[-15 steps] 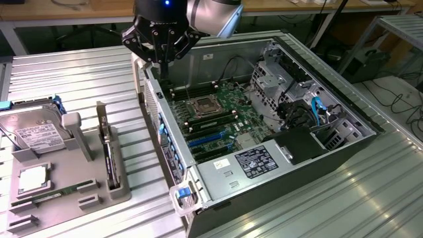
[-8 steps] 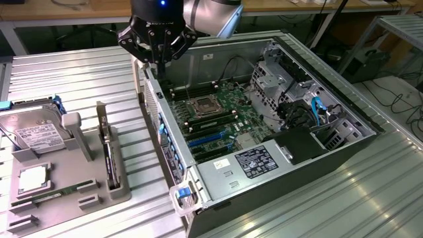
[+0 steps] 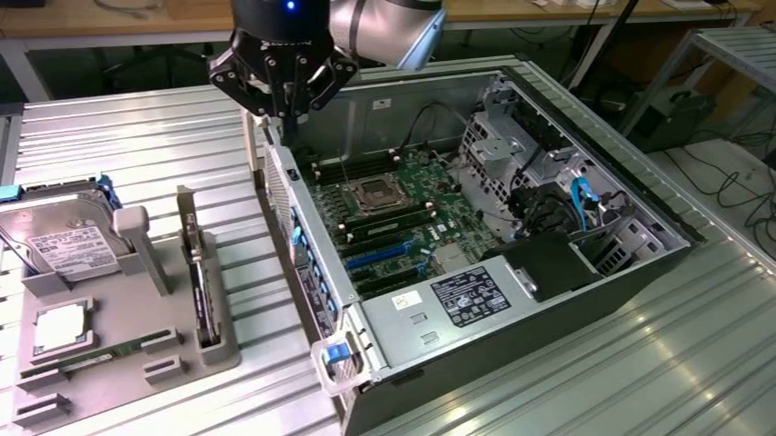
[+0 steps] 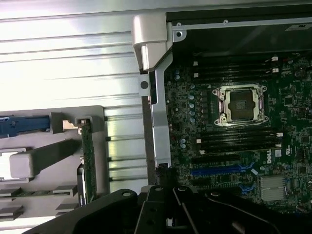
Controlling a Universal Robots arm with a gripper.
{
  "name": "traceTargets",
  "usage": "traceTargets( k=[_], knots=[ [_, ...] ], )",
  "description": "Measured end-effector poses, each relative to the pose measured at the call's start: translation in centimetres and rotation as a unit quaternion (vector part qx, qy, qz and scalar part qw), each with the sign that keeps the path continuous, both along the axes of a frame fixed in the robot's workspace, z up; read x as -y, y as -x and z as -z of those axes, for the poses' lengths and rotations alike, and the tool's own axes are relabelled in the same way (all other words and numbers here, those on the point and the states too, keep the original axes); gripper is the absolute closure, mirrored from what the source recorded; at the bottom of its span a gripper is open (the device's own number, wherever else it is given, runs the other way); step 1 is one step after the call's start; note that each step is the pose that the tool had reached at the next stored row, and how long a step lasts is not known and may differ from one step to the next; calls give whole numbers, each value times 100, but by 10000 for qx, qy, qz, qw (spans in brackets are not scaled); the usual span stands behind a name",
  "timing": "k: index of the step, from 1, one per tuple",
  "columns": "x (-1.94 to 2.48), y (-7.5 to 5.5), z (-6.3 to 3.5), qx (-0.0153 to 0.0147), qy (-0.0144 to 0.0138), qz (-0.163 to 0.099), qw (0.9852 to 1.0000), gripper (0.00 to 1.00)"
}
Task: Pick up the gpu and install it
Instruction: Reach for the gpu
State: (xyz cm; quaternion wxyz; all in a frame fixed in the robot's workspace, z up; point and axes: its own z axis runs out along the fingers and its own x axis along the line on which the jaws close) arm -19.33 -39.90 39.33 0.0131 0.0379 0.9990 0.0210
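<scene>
The gpu (image 3: 202,289) stands on its edge in a slot of the grey holder (image 3: 145,336) at the exterior view's left, its metal bracket at the far end. In the wrist view the gpu (image 4: 87,148) shows as a thin green strip. My gripper (image 3: 287,116) hangs over the far end of the left wall of the open computer case (image 3: 303,218), apart from the gpu, fingers shut with nothing between them. Its black fingers (image 4: 163,192) point down at the case wall. Inside the case, the motherboard's blue card slots (image 3: 382,259) lie bare.
A silver hard drive (image 3: 67,241), a processor (image 3: 58,327) and a narrow memory stick (image 3: 109,350) also sit in the holder. The case holds a power supply (image 3: 467,295), drive cages (image 3: 515,150) and cables. Ribbed metal tabletop (image 3: 134,145) lies all around.
</scene>
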Motion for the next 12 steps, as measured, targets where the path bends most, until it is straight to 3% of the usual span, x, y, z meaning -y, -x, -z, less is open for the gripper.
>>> traceTargets(
  k=[12],
  knots=[
    [1, 87, 0, 0, 0, 0, 10000, 89]
  ],
)
